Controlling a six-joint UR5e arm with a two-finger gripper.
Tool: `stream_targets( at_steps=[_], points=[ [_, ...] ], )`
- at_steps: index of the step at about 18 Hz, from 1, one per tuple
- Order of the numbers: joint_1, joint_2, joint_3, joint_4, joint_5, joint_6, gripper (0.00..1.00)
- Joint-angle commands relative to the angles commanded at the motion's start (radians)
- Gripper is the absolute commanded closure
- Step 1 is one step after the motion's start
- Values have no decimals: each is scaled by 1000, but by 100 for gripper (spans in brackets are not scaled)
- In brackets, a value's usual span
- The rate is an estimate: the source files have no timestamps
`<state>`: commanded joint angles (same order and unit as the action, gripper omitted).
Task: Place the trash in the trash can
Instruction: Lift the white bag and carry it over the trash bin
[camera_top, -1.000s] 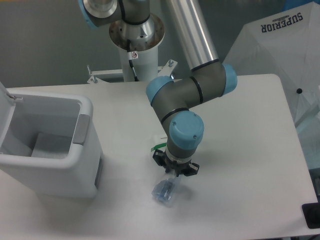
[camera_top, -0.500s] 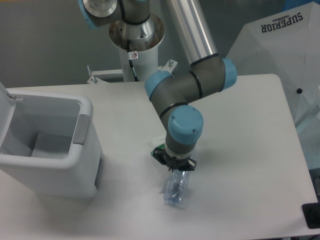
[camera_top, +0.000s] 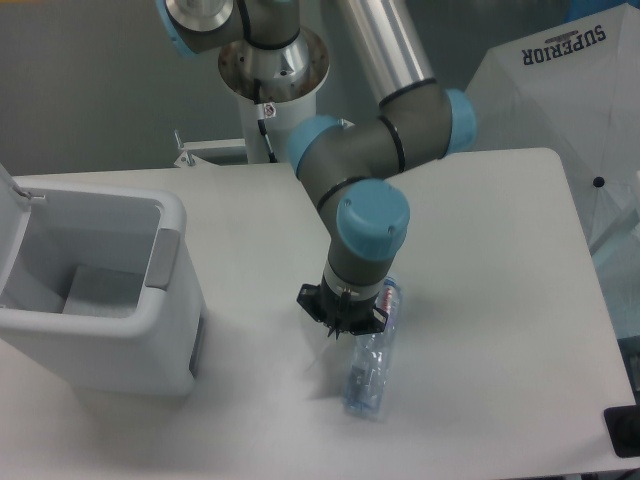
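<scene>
My gripper (camera_top: 358, 332) points down over the table's middle, its fingers mostly hidden under the blue wrist. It is shut on the trash: a clear pouch. A clear plastic bottle (camera_top: 368, 375) with a bluish label slants from the gripper's right side down toward the front edge, and seems to lie on the table. The pouch is hidden from view. The trash can (camera_top: 130, 330), a large white-grey bin with a grey handle patch, stands at the left. Its lid is swung open and its inside shows.
The arm's base column (camera_top: 270, 110) stands at the back centre. A white umbrella-like cover (camera_top: 560, 90) sits past the table's right edge. A dark object (camera_top: 622, 430) is at the front right corner.
The wrist turned and shifted slightly left and up. The bottle shifted right, still slanting front-left. The green strip seen beside the gripper earlier no longer shows.
</scene>
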<state>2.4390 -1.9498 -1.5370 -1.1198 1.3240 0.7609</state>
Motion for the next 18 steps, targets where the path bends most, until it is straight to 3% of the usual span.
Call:
stream_targets(
  at_steps=[5, 12, 18],
  points=[
    [-2, 58, 44, 3, -98, -49, 100],
    [-3, 121, 169, 9, -301, -179, 100],
    [-2, 219, 158, 11, -416, -186, 100]
  ],
)
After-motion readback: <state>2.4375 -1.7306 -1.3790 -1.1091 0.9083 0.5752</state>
